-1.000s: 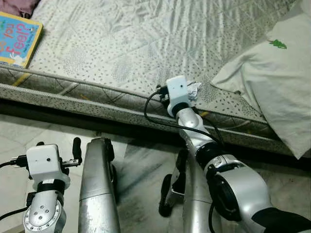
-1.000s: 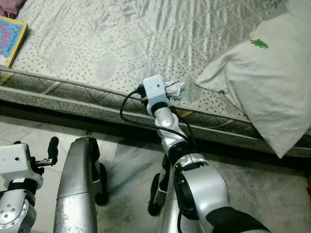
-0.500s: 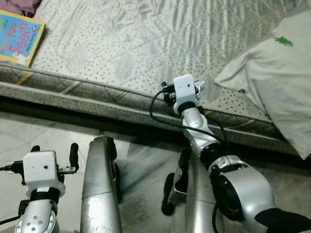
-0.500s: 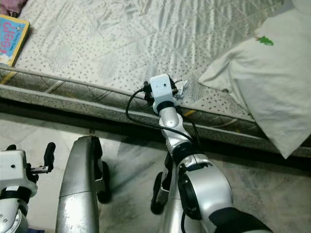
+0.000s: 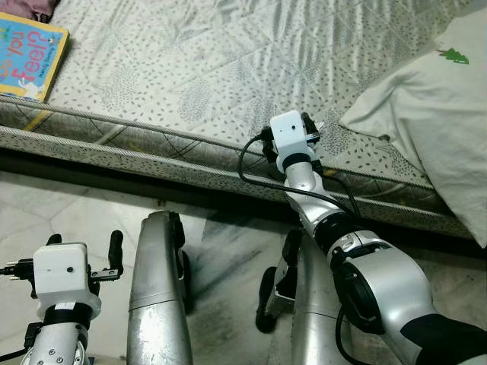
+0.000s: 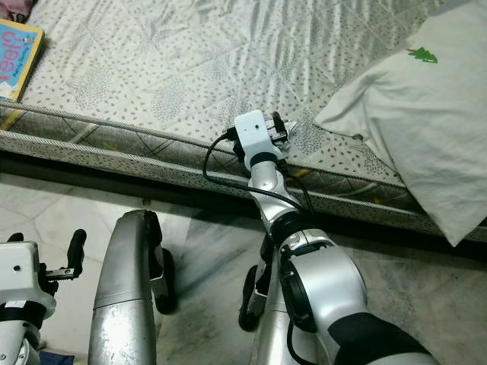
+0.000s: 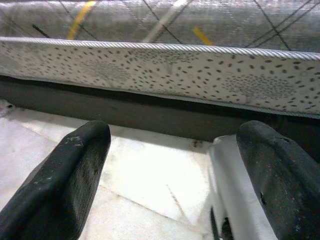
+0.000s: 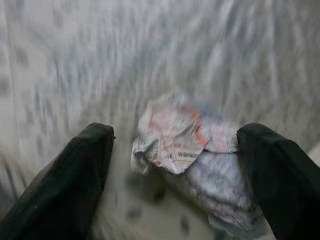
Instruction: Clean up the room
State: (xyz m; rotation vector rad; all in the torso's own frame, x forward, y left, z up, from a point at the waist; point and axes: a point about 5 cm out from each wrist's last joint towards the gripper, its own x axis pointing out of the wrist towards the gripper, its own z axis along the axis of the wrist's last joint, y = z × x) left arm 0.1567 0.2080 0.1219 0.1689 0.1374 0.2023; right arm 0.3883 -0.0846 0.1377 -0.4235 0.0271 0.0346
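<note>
On the far left of the bed [image 5: 190, 68], a book [image 5: 27, 49] is seen lying flat near the edge. Lower down, over the floor [image 5: 46, 220], the left claw [image 5: 84, 247] is held idle, with its fingers spread wide and nothing between them. Nearer the middle, the right claw [image 8: 175, 165] is held out over the edge of the bed. Its fingers are wide open, one on each side of a wrapper [image 8: 192, 155] that is crumpled up on the sheet. The wrapper is not yet pinched; it is just sat in the gap between the two fingers [image 8: 75, 185]. In the head views, only a tiny bit of the wrapper [image 5: 320, 128] can be seen past the claw's white box. On the far right, a pillow [image 5: 426, 114] is lying on the bed, well apart from the claw.

The step in hand looks like the picking up of the wrapper, as part of the tidying. For the next move, the fingers would need to be closed on the wrapper, and then it could be lifted off the bed. It is soft and light, so it could slip out if it is gripped only at the edge.

Compared with a second ago, the right claw has been pushed further forward over the wrapper, so much less of the wrapper is seen from above. The left claw has barely moved.
</note>
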